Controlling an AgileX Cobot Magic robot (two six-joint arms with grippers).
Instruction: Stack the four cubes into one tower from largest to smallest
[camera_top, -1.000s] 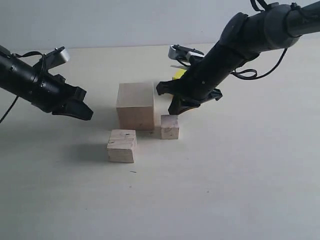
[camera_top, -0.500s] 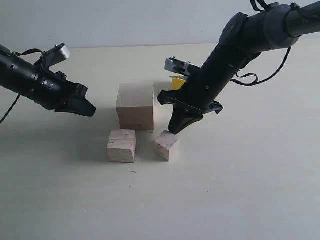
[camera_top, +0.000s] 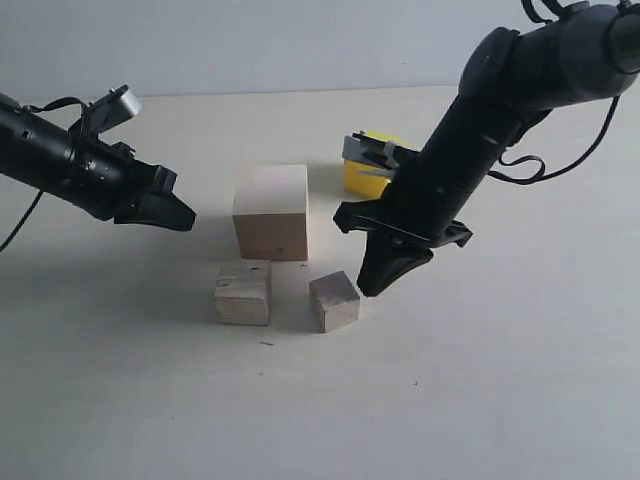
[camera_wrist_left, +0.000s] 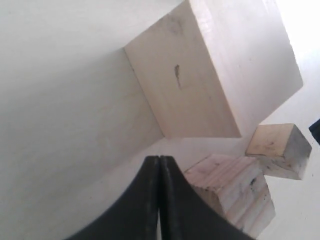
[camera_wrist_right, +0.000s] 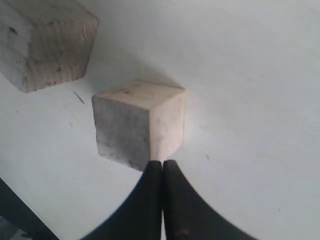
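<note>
The large pale cube (camera_top: 271, 211) (camera_wrist_left: 215, 75) stands mid-table. In front of it lie the medium pale cube (camera_top: 243, 292) (camera_wrist_left: 232, 197) (camera_wrist_right: 45, 42) and, to its right, the small pale cube (camera_top: 334, 301) (camera_wrist_left: 277, 150) (camera_wrist_right: 140, 122), turned at an angle. The yellow cube (camera_top: 364, 172) sits behind, partly hidden by the right arm. My right gripper (camera_top: 371, 288) (camera_wrist_right: 162, 162) is shut and empty, its tips just right of the small cube. My left gripper (camera_top: 188, 222) (camera_wrist_left: 159, 158) is shut and empty, left of the large cube.
All cubes rest separately on a plain pale tabletop (camera_top: 480, 400). The right arm (camera_top: 480, 130) slants down from the upper right, across the yellow cube. The left arm (camera_top: 60, 165) comes in from the left edge.
The small pale cube has slid forward and turned, away from the large cube. My right gripper moved forward and right, uncovering more of the yellow cube. The left gripper barely moved.
</note>
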